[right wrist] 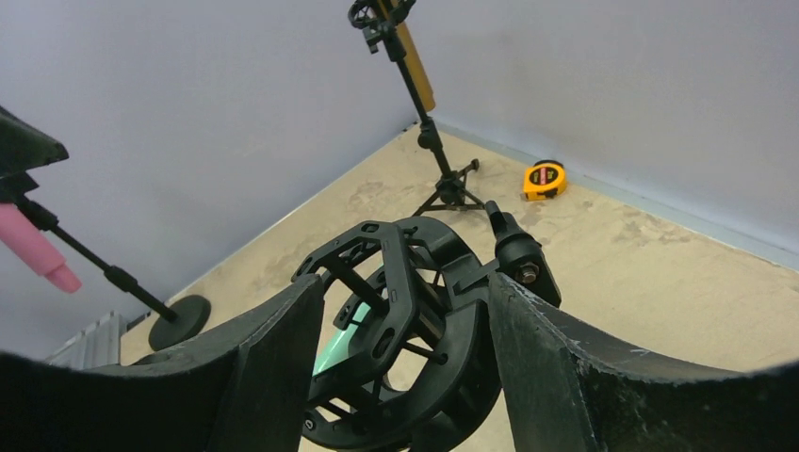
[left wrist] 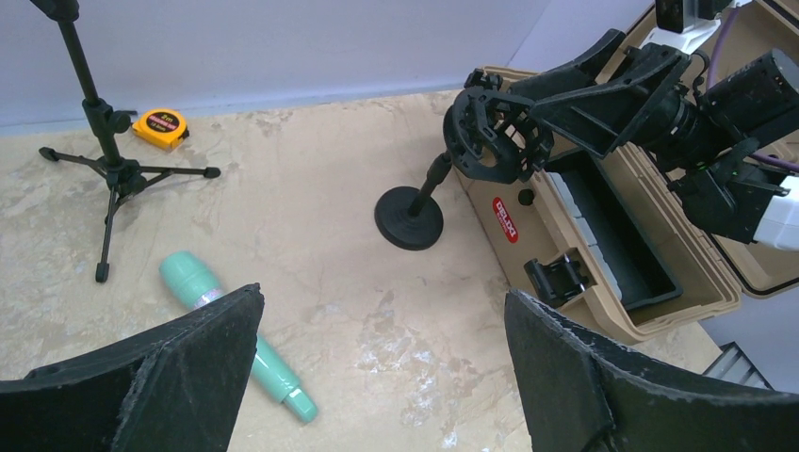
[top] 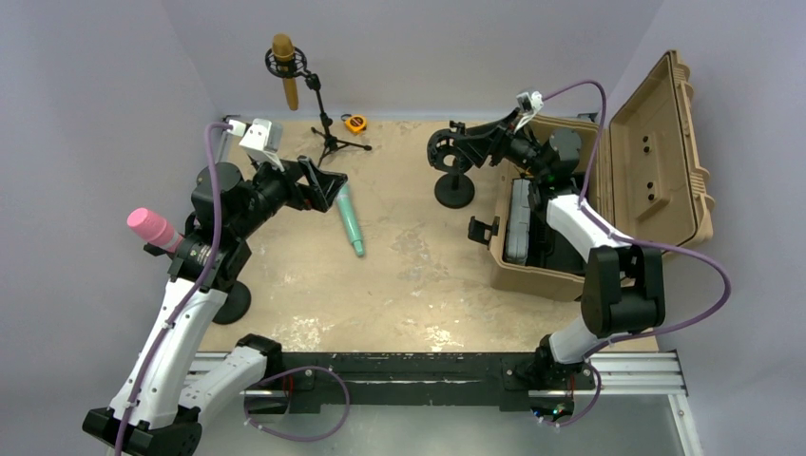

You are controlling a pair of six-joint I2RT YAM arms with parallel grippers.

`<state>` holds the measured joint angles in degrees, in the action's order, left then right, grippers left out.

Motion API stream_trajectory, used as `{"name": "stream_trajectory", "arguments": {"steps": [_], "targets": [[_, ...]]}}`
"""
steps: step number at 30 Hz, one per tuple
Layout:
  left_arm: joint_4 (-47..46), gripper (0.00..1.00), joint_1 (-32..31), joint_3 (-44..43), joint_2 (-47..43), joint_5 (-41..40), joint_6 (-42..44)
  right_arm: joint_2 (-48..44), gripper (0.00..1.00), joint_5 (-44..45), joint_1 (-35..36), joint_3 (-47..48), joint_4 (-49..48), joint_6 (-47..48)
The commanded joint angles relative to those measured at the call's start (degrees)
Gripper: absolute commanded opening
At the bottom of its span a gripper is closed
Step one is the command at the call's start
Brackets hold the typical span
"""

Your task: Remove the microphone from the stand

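Observation:
A teal microphone (top: pixel 350 220) lies flat on the table, free of any stand; it also shows in the left wrist view (left wrist: pixel 193 281). My left gripper (top: pixel 326 186) hovers high above the table, open and empty (left wrist: pixel 382 301). The black shock mount (top: pixel 445 150) on the round-base stand (top: pixel 454 193) holds no microphone. My right gripper (top: pixel 459 141) is part open at that mount, one finger on each side of the ring (right wrist: pixel 396 311). A gold microphone (top: pixel 284 71) sits in a tripod stand at the back. A pink microphone (top: pixel 152 228) sits on a stand at the left.
An open tan case (top: pixel 656 142) stands at the right, its lid up, behind my right arm. A yellow tape measure (top: pixel 355 123) lies by the tripod's feet. The pink microphone's stand has a round base (top: pixel 231 302) near my left arm.

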<state>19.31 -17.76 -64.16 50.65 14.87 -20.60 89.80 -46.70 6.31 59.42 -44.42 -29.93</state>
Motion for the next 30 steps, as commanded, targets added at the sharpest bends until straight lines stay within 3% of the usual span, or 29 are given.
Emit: {"name": "stream_trajectory", "arguments": {"steps": [1,17,25,30], "targets": [[-2.2,0.96,-0.4,-1.9,-0.1,0.6,-1.0,1.5,0.63,1.9,-0.7,3.0,-4.1,-2.9],[-2.0,0.95,-0.8,-2.1,0.4,0.9,-0.9,-1.3,0.67,-0.6,-5.2,7.2,-3.6,-1.1],[-2.0,0.95,-1.1,-2.1,1.0,0.9,-0.9,-1.5,0.65,11.5,-5.8,10.4,5.2,6.3],[-2.0,0.95,-1.2,-2.1,1.3,1.4,-1.2,0.6,0.59,13.4,-5.8,12.9,8.0,9.6]]}}
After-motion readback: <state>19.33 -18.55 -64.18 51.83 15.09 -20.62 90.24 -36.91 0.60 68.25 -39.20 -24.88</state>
